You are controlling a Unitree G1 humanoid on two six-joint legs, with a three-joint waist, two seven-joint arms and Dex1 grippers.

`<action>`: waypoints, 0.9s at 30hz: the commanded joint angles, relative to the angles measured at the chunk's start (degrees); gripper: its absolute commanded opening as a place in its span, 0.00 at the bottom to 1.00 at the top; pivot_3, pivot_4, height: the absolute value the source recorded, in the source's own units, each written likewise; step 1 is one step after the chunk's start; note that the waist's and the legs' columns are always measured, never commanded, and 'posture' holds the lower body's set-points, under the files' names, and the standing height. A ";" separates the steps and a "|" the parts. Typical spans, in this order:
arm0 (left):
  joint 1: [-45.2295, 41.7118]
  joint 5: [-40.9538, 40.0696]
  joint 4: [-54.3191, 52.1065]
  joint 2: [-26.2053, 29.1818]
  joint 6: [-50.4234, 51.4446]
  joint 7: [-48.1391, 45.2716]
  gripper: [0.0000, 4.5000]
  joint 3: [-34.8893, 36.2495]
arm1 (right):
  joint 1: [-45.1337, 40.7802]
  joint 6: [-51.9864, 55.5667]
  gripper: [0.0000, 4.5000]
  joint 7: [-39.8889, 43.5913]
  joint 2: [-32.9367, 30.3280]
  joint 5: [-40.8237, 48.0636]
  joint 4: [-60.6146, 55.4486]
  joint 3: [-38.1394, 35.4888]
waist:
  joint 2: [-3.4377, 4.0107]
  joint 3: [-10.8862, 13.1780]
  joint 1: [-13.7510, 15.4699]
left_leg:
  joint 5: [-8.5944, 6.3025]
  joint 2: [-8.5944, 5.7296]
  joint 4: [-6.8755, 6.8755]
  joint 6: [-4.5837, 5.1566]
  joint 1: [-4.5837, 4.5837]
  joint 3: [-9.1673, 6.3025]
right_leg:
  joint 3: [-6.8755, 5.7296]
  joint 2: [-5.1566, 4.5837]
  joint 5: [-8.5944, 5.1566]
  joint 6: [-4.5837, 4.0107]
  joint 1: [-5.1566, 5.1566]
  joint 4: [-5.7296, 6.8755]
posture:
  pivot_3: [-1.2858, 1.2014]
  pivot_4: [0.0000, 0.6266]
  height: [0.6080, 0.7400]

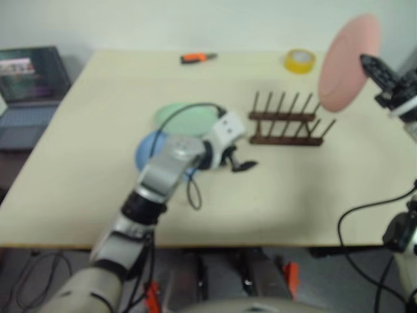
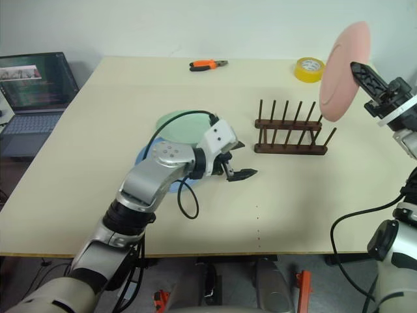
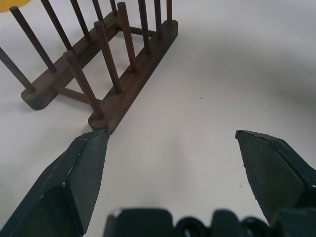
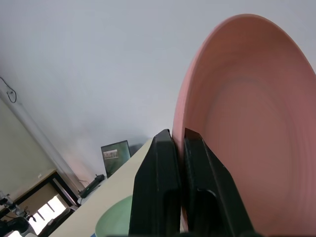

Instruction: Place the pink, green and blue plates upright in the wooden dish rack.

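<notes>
Three plates, head views: pink plate (image 2: 345,70) at upper right, held on edge in the air above and just right of the wooden dish rack (image 2: 290,135); green plate (image 2: 184,126) flat on the table (image 2: 85,150) at centre left; blue plate (image 2: 144,157) partly under it and largely hidden behind the left arm.
One rack, head views: right of centre, two rails with upright pegs, no plate in it.
Two grippers, head views: left gripper (image 2: 240,174) low over the table, between the flat plates and the rack, fingers spread, nothing between them; right gripper (image 2: 362,75) at the right edge, pinching the pink plate's rim.
Other things, head views: one yellow tape roll (image 2: 308,69) at the far edge, left of the pink plate; one orange-handled pliers (image 2: 207,64) at top centre; one laptop (image 2: 34,88) off the table at upper left, screen lit, writing too small to read.
Left wrist view: two black fingers (image 3: 81,170) wide apart, bare table between them; rack (image 3: 131,81) at upper left, its near end beside the left fingertip; I cannot tell whether they touch.
Right wrist view: two fingers (image 4: 158,185) closed on the pink plate (image 4: 256,133); green plate (image 4: 114,222) low in frame; laptop (image 4: 116,155) beyond.
</notes>
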 commanded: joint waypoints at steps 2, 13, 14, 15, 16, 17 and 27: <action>-0.27 -0.32 -2.61 -0.09 -0.17 0.56 1.00 -0.08 | -0.27 -0.80 0.00 0.19 -0.59 0.82 -1.75 -1.28 | 0.00 0.00 0.00 | 0.00 0.00 0.00 0.00 0.00 0.00 | 0.00 0.00 0.00 0.00 0.00 0.00 | 0.52 0.24 1.00; -0.46 -0.41 -2.33 -0.07 -0.28 0.73 1.00 -0.35 | -0.11 -0.28 0.00 -1.15 -1.25 -0.35 -1.49 -0.08 | 0.00 0.00 -0.01 | 0.00 0.00 0.00 0.00 0.00 0.00 | 0.00 0.00 0.00 0.00 -0.01 0.00 | 0.52 0.24 1.00; -0.47 -0.41 -2.30 -0.07 -0.31 0.75 1.00 -0.37 | -0.10 -0.33 0.00 -1.17 -1.28 -0.57 -1.36 0.08 | 0.00 0.00 -0.01 | 0.00 0.00 0.00 0.00 -0.01 0.00 | -0.01 0.00 0.00 0.00 -0.01 0.00 | 0.52 0.24 1.00; -0.47 -0.40 -2.27 -0.07 -0.32 0.76 1.00 -0.39 | -0.09 -0.36 0.00 -1.18 -1.28 -0.72 -1.27 0.17 | 0.00 0.00 -0.01 | 0.00 0.00 0.00 0.00 -0.01 0.00 | 0.00 0.00 0.00 0.00 -0.01 -0.01 | 0.52 0.24 1.00; -0.48 -0.37 -2.23 -0.06 -0.34 0.77 1.00 -0.40 | -0.09 -0.26 0.00 -1.35 -1.28 -0.81 -1.30 0.21 | 0.00 0.00 -0.01 | 0.00 0.00 0.00 0.00 -0.01 0.00 | 0.00 0.00 0.00 0.00 -0.01 -0.01 | 0.52 0.24 1.00; -0.49 -0.36 -2.20 -0.05 -0.35 0.78 1.00 -0.41 | -0.09 -0.19 0.00 -1.46 -1.27 -0.86 -1.32 0.23 | 0.00 0.00 -0.01 | 0.00 0.00 0.00 0.00 -0.01 0.00 | 0.00 0.00 0.00 0.00 -0.01 -0.01 | 0.52 0.24 1.00; -0.54 -0.27 -2.23 -0.23 -0.45 1.02 1.00 -0.68 | 0.22 0.29 0.00 -1.32 -2.22 -2.15 -1.67 1.16 | 0.00 0.00 0.00 | 0.00 0.00 -0.01 0.00 -0.02 0.00 | -0.01 0.00 0.00 0.00 -0.01 -0.02 | 0.52 0.24 1.00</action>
